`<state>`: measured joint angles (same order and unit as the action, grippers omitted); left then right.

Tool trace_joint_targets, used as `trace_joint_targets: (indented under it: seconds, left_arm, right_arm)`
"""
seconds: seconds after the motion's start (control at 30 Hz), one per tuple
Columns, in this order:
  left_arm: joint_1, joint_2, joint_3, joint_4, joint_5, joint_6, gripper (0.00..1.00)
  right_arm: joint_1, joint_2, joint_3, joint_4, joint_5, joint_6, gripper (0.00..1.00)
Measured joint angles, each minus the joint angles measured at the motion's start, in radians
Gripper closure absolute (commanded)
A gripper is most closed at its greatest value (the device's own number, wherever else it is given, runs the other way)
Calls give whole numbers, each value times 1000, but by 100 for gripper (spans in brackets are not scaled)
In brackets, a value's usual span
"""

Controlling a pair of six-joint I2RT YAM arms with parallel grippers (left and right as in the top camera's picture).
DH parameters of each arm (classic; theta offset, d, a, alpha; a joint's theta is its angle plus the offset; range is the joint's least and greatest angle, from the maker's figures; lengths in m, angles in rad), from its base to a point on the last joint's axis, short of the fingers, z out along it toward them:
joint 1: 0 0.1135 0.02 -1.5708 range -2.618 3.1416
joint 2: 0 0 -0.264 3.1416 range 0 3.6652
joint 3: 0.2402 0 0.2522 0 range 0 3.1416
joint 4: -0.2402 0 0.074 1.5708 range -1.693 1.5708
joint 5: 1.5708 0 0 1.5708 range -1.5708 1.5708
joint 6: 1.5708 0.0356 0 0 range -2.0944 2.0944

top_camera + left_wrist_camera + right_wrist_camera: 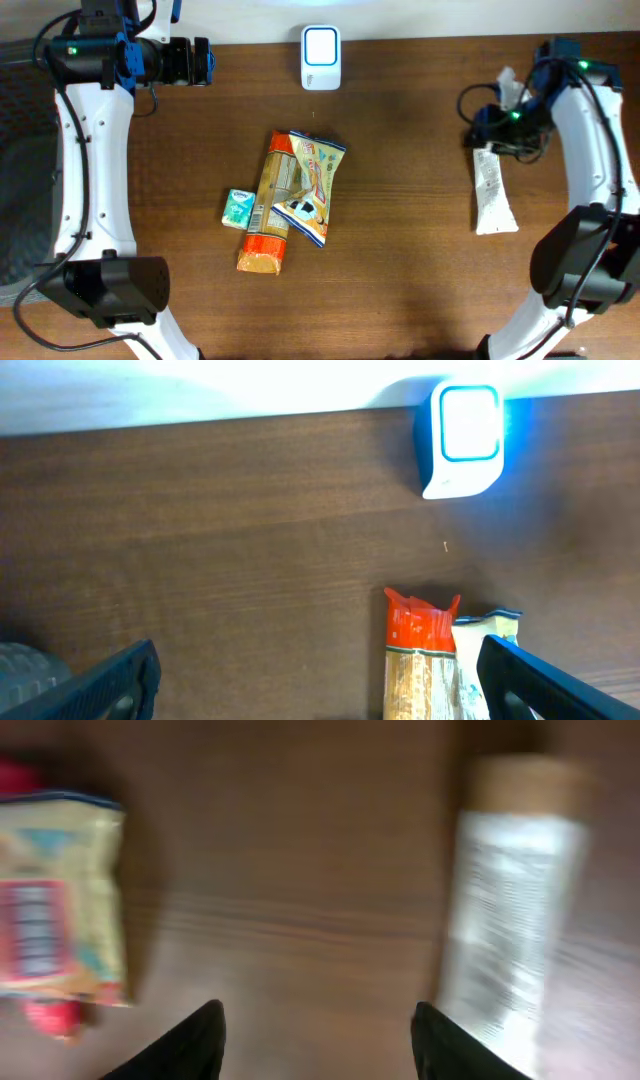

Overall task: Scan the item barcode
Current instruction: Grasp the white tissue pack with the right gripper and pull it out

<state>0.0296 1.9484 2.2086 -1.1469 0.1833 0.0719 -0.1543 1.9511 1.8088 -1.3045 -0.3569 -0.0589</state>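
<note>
My right claw (320, 1045) hung over the table with its two fingers spread and only bare wood between them, pinching nothing. The wrist picture was smeared, so I could not read fine detail. Just to one side of those fingers lay the white packet (515, 920), flat on the table (400, 260) on the right-hand side, lengthwise and free of the claw. I took it for the item in play, laid down away from the others so the two lots would not get mixed. Whether its barcode faced up I could not tell. Further out, in the middle, sat the waiting heap: a yellow snack bag (312, 180) overlapping a long orange-ended packet (266, 225), with a small green pack (238, 208) touching that. The scanner (321, 57) stood lit at the far edge, centred, which I judged put it within reach of either arm. My left claw (198, 62) was parked beside it, fully spread and empty.
</note>
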Motion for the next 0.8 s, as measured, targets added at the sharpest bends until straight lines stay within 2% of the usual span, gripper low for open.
trace_joint_targets:
  seconds: [0.1,0.2,0.23,0.37,0.4,0.5,0.57,0.7,0.8]
  left_arm:
    - [0,0,0,0,0,0,1]
    - [0,0,0,0,0,0,1]
    - [0,0,0,0,0,0,1]
    - [0,0,0,0,0,0,1]
    - [0,0,0,0,0,0,1]
    - [0,0,0,0,0,0,1]
    - [0,0,0,0,0,0,1]
    - [0,0,0,0,0,0,1]
    - [0,0,0,0,0,0,1]
  right_arm:
    - [227,0,0,121,-82,132,42]
    - [421,0,-1,233,-27,270,43]
    - [558,0,-1,269,75,323,45]
    - [758,49,0,338,264,423,54]
    - [790,88,0,342,290,445,62]
    - [808,207,-1,324,334,506,77]
    - [793,224,-4,307,352,527,96]
    - [747,223,-2,229,315,488,96]
    - [676,223,-1,205,58,283,96]
